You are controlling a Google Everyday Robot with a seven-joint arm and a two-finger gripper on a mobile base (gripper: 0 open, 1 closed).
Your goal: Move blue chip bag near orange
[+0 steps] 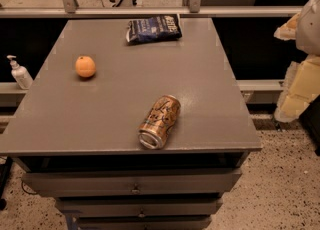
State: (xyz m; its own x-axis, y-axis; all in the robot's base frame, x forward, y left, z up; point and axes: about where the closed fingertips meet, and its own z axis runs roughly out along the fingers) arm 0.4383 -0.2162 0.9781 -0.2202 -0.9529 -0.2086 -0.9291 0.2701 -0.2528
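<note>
Though the gold-brown can (160,122) lies nearest, on its side just inside the front edge of the bench (210,104) and a little right of its middle, it has no part in the job. Farther back sits the orange (85,66), near the left edge and about halfway to the rear. Farthest of all, the blue chip bag (154,29) lies flat against the far edge, near its middle, well apart from both fruit and can.

That bag should be very light, soft and crinkly, with brittle chips inside. A hard squeeze across its belly would likely crush them, and the slick film may slip from a shallow pinch. The best hold is probably a pale crimped end seam, or a raised fold along the near long side, taken from above.

The gripper (296,91) hangs beyond the right edge, off the bench altogether and well apart from the bag. It is fully open. No part of the arm is over the bench top.
</note>
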